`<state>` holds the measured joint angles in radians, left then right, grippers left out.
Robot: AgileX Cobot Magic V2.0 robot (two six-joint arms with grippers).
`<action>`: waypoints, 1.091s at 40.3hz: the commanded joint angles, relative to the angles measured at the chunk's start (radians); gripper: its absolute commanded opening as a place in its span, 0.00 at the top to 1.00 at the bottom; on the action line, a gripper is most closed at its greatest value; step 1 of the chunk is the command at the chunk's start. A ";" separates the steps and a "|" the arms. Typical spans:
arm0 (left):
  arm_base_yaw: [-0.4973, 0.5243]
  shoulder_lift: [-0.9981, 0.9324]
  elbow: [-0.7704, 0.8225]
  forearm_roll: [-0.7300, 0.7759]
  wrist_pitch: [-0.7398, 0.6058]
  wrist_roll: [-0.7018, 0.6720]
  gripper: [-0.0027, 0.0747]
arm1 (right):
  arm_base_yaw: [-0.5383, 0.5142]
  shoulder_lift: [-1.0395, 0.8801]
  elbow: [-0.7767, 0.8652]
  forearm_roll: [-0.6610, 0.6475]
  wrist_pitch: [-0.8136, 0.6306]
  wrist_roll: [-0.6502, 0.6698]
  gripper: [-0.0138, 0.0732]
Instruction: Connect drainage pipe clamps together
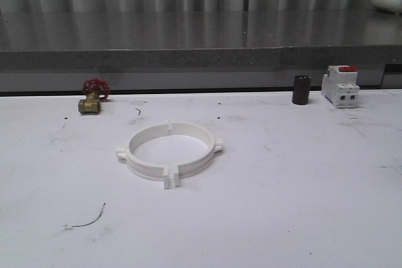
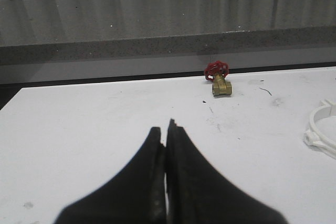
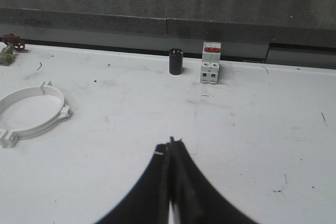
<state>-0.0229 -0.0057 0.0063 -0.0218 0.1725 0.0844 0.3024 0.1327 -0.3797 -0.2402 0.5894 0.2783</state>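
Observation:
The two white drainage pipe clamps [image 1: 168, 150] lie on the white table as one closed ring, their flat end tabs meeting at the near and far sides and a small lug on each outer side. Part of the ring [image 2: 323, 129] shows in the left wrist view, and most of it [image 3: 32, 113] in the right wrist view. My left gripper [image 2: 166, 127] is shut with nothing in it, well off to the ring's left. My right gripper [image 3: 171, 144] is also shut and empty, off to the ring's right.
A brass valve [image 1: 92, 97] with a red handwheel stands at the back left. At the back right are a black cylinder [image 1: 301, 90] and a white breaker [image 1: 340, 85] with a red top. A grey ledge [image 1: 201, 54] runs behind the table. A thin dark scuff mark is on the table near the front left.

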 commanded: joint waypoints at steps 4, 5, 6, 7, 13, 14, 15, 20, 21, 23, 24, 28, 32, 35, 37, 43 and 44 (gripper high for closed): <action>0.001 -0.020 0.000 -0.008 -0.082 -0.002 0.99 | -0.007 0.012 -0.023 -0.024 -0.079 -0.006 0.91; 0.001 -0.020 0.000 -0.008 -0.082 -0.002 0.99 | -0.007 0.012 -0.023 -0.024 -0.079 -0.006 0.91; 0.001 -0.020 0.000 -0.008 -0.082 -0.002 0.99 | -0.007 0.012 -0.023 -0.024 -0.079 -0.006 0.91; 0.001 -0.020 0.000 -0.008 -0.082 -0.002 0.99 | -0.007 0.012 -0.023 -0.024 -0.079 -0.006 0.91; 0.001 -0.020 0.000 -0.008 -0.082 -0.002 0.99 | -0.007 0.012 -0.023 -0.024 -0.079 -0.006 0.91; 0.001 -0.020 0.000 -0.008 -0.082 -0.002 0.99 | -0.007 0.012 -0.023 -0.024 -0.079 -0.006 0.91; 0.001 -0.020 0.000 -0.008 -0.082 -0.002 0.99 | -0.007 0.012 -0.023 -0.024 -0.079 -0.006 0.91; 0.001 -0.020 0.000 -0.008 -0.082 -0.002 0.99 | -0.007 0.012 -0.023 -0.024 -0.079 -0.006 0.91; 0.001 -0.020 0.000 -0.008 -0.082 -0.002 0.99 | -0.007 0.012 -0.023 -0.027 -0.080 -0.006 0.91; 0.001 -0.020 0.000 -0.008 -0.082 -0.002 0.99 | -0.008 0.011 -0.017 -0.042 -0.097 -0.006 0.91; 0.001 -0.020 0.000 -0.008 -0.082 -0.002 0.99 | -0.013 0.009 -0.009 -0.044 -0.112 -0.009 0.91; 0.001 -0.020 0.000 -0.008 -0.082 -0.002 0.99 | -0.051 -0.004 0.047 -0.020 -0.226 -0.076 0.91; 0.001 -0.020 0.000 -0.008 -0.084 -0.002 0.99 | -0.114 -0.042 0.147 0.104 -0.357 -0.248 0.91; 0.001 -0.020 0.000 -0.008 -0.084 -0.002 0.99 | -0.168 -0.081 0.227 0.200 -0.427 -0.347 0.91; 0.001 -0.020 0.000 -0.008 -0.084 -0.002 0.99 | -0.201 -0.113 0.274 0.256 -0.456 -0.370 0.91; 0.001 -0.020 0.000 -0.008 -0.084 -0.002 0.99 | -0.285 -0.158 0.377 0.340 -0.473 -0.371 0.91; 0.001 -0.020 0.000 -0.008 -0.084 -0.002 0.99 | -0.297 -0.160 0.391 0.344 -0.475 -0.371 0.91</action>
<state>-0.0229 -0.0057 0.0063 -0.0218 0.1725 0.0844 0.0408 -0.0093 0.0005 0.0646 0.2189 -0.0766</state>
